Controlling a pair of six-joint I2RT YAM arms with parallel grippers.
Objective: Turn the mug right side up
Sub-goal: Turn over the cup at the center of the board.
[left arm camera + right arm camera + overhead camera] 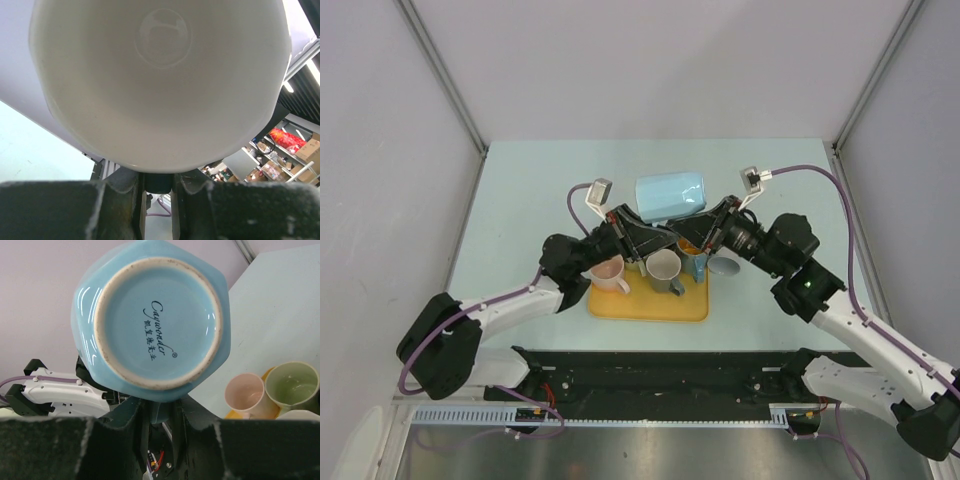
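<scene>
The light blue mug (670, 194) hangs on its side above the table, mouth to the left and base to the right. My left gripper (655, 232) meets it from the left; the left wrist view looks straight into the mug's white inside (160, 85), and the left gripper (159, 192) is shut on a dark, shadowed part just under the rim. My right gripper (692, 232) comes from the right. The right wrist view shows the mug's printed base (155, 325) and the right gripper (162, 422) shut on the blue handle below it.
A yellow tray (650, 306) lies under the grippers with a pink mug (608, 270), a grey-green mug (665, 268) and a blue one (697, 262) upright on it. A grey round thing (725, 267) sits just right of the tray. Walls close in the table's sides.
</scene>
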